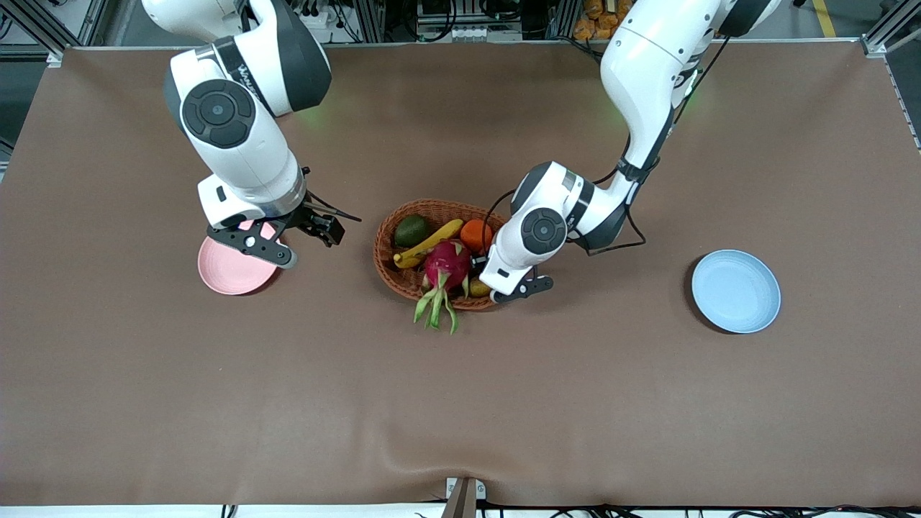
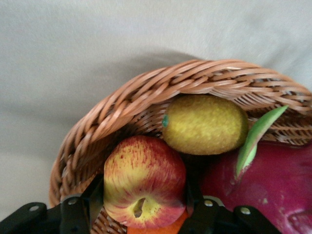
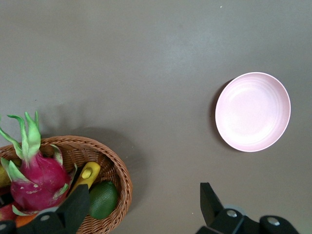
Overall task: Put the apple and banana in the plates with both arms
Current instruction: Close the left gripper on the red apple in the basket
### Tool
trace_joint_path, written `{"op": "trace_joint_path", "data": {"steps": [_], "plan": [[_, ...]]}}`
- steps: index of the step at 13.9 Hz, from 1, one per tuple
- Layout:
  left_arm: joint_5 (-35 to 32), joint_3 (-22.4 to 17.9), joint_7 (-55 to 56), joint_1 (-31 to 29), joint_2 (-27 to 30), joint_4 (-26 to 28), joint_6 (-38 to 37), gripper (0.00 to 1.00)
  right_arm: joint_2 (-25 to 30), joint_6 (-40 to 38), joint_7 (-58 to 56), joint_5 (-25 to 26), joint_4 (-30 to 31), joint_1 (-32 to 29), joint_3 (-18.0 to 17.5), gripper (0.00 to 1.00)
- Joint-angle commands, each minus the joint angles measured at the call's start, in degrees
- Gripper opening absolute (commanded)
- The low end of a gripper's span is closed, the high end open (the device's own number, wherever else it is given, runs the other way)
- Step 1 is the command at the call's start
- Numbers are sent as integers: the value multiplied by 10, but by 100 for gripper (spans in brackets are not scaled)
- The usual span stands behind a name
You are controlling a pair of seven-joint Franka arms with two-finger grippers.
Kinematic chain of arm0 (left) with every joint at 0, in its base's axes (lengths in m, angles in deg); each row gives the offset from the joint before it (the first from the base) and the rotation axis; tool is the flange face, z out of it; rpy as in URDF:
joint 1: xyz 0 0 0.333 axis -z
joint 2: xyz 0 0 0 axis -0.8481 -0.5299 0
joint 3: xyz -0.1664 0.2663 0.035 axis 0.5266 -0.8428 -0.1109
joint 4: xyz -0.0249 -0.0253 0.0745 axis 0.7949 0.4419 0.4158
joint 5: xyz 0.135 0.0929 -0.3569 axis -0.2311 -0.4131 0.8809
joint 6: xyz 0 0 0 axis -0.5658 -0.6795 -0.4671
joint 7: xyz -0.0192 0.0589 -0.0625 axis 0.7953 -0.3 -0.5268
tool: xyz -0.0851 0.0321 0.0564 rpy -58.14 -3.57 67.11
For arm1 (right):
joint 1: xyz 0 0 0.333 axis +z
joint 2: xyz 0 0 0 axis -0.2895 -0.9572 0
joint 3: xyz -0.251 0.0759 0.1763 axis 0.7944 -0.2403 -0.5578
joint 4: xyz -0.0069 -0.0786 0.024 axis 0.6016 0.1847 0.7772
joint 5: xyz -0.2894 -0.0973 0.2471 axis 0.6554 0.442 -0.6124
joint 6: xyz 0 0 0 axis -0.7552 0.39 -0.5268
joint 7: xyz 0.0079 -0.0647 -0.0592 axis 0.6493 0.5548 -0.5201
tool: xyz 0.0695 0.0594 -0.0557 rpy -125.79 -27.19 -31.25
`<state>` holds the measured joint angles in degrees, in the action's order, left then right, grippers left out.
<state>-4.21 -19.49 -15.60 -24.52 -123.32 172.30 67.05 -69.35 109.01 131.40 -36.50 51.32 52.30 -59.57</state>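
Down in the wicker basket mid-table, the left gripper straddles the apple, fingers either side and clamped — firm, smooth, best pinched across its middle — while the right gripper hangs spread above the pink plate.

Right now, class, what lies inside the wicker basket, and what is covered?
The wicker basket holds the banana, an avocado, an orange, a dragon fruit, a yellow-green fruit and the apple. The left end effector straddles the apple; its underside is hidden.
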Motion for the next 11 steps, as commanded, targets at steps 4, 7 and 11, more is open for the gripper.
{"op": "trace_joint_path", "data": {"steps": [4,7,11], "plan": [[3,-7,21,-27,86,-29,-151,22,0,4,23,2,0,-1,-3,100],[-10,-7,-1,-70,120,-33,-205,23,-22,33,86,2,0,8,-5,100],[-29,-7,-158,-168,144,-28,-267,26,-76,96,206,2,0,41,-5,100]]}}
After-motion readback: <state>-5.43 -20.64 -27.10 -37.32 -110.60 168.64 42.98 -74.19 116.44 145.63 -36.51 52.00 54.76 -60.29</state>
